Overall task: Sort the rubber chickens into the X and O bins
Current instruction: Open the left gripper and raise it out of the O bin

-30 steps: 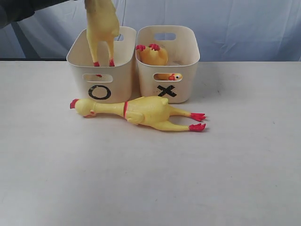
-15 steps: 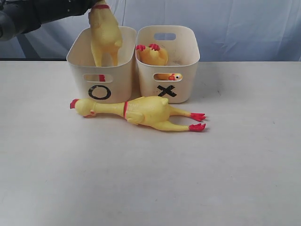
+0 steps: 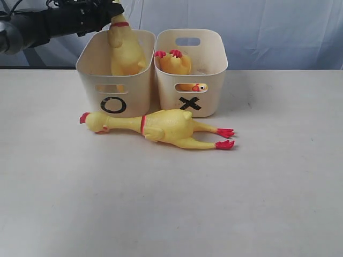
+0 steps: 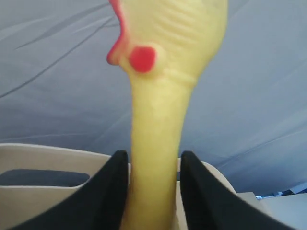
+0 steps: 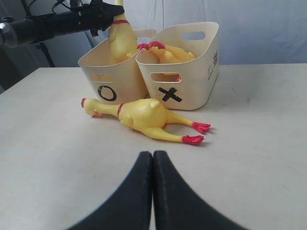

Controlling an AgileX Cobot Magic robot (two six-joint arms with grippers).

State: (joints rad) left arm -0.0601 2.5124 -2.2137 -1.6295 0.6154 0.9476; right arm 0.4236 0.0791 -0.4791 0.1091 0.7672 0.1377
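One rubber chicken (image 3: 126, 51) stands feet-down in the O bin (image 3: 88, 75), its neck (image 4: 156, 139) and head sticking up above the rim. My left gripper (image 3: 115, 10) reaches in from the upper left, and in the left wrist view the left gripper (image 4: 153, 155) is open, its fingers either side of the neck with thin gaps. A second chicken (image 3: 174, 63) lies in the X bin (image 3: 214, 80), red feet up. A third chicken (image 3: 166, 127) lies on the table in front of both bins. My right gripper (image 5: 152, 155) is shut and empty, high over the table.
The two bins stand side by side at the back of a pale table (image 3: 171, 203). A blue cloth backdrop (image 3: 278, 32) hangs behind them. The left arm (image 5: 53, 24) stretches across above the O bin.
The held chicken has come down into the O bin, legs now inside it. My left gripper's fingers have parted from its neck. The right gripper has not moved.
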